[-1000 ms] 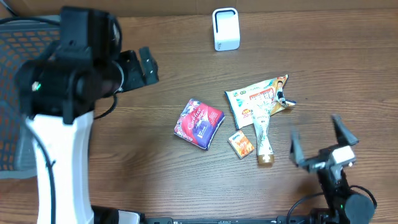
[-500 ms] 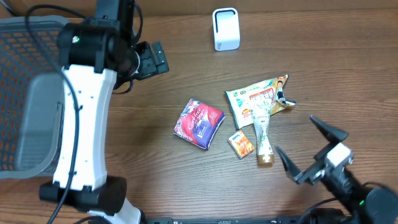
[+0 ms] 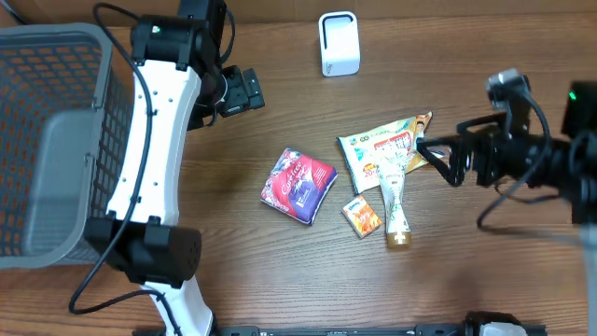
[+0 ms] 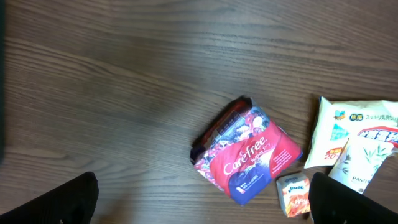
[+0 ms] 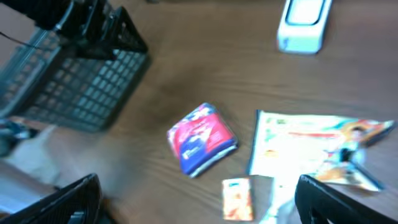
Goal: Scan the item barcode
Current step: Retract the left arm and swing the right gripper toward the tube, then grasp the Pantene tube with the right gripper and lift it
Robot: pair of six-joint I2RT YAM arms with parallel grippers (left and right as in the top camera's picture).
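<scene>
Left gripper (image 3: 239,91): jaws wide, empty. Carefree packet (image 3: 298,184) lies mid-table; right gripper (image 3: 438,157) likewise wide and empty, near the snack bag (image 3: 382,147).

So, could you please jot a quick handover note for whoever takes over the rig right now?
Left gripper: open, empty, up-table beside the basket.
Right gripper: open, empty, by the snack bag.
Red pack, small orange box and tube lie mid-table; scanner at the far edge.
Done: nothing held yet.
Left: grasp an item, show its barcode to the scanner.
</scene>
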